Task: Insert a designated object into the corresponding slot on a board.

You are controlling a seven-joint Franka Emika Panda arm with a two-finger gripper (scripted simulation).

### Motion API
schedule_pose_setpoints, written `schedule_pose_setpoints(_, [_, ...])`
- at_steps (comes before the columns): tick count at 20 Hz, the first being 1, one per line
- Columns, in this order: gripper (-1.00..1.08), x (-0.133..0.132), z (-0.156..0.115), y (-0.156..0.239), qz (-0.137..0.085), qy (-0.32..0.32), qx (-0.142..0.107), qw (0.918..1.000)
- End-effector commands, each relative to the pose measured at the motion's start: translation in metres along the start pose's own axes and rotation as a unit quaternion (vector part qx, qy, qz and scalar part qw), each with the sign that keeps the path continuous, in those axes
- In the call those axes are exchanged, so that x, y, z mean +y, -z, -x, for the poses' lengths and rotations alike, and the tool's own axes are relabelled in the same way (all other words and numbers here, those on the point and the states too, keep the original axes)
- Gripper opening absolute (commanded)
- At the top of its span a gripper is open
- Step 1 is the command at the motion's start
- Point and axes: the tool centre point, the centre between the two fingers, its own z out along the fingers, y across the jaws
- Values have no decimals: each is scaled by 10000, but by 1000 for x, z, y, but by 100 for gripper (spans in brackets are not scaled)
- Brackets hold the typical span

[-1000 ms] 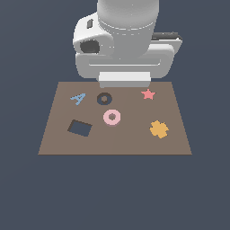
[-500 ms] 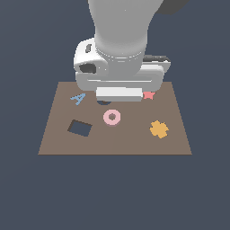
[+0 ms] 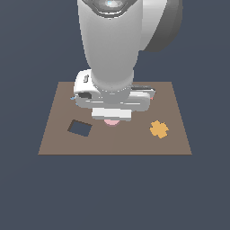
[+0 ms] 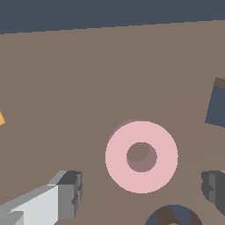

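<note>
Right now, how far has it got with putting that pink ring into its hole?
Nothing is slotted yet. The pink ring lies flat on the board, with the jaws open on either side of it, both fingers clear of its edge. Grasping, lifting and seating it in the ring-shaped slot all remain.

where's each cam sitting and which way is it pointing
Exterior view: off the arm, raised, looking down at the board; the arm's body hides most of the pink ring.
Wrist view: on the wrist, facing down at the pink ring; both fingers of the gripper show, spread wide.
Shared: ring, board, square hole.
</note>
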Motion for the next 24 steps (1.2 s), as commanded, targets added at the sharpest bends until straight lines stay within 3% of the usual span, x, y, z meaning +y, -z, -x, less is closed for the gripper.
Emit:
schedule_pose_setpoints(1, [100, 2, -5, -8, 1, -32, 25, 10000])
schedule_pose_setpoints(19, [100, 4, -9, -36, -1, -63, 39, 10000])
schedule_pose_setpoints(20, [-100, 4, -9, -36, -1, -63, 39, 10000])
schedule_pose_setpoints(24, [-100, 4, -9, -36, -1, -63, 39, 10000])
